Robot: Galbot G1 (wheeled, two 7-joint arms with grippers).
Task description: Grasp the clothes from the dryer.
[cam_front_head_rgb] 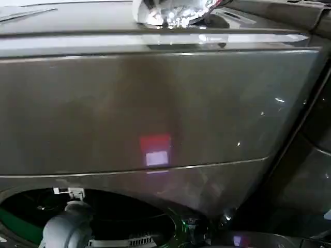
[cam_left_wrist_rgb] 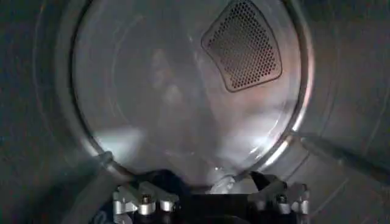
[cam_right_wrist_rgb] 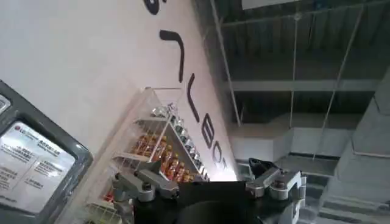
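Note:
The dryer is a bronze-brown machine, and its round porthole lies open at the lower left of the head view. My left arm reaches into the porthole. In the left wrist view my left gripper is deep in the steel drum, facing the back wall. It is open, with dark fingertips spread wide. A small pale fold of the clothes lies between them, and the rest is hidden under the gripper. My right gripper is open and empty, pointing up at the ceiling away from the dryer.
A perforated vent sits in the drum's back wall, and a lifter rib runs along its side. A shiny silver object rests on top of the dryer. The LG panel machine and a shelf of bottles are near the right arm.

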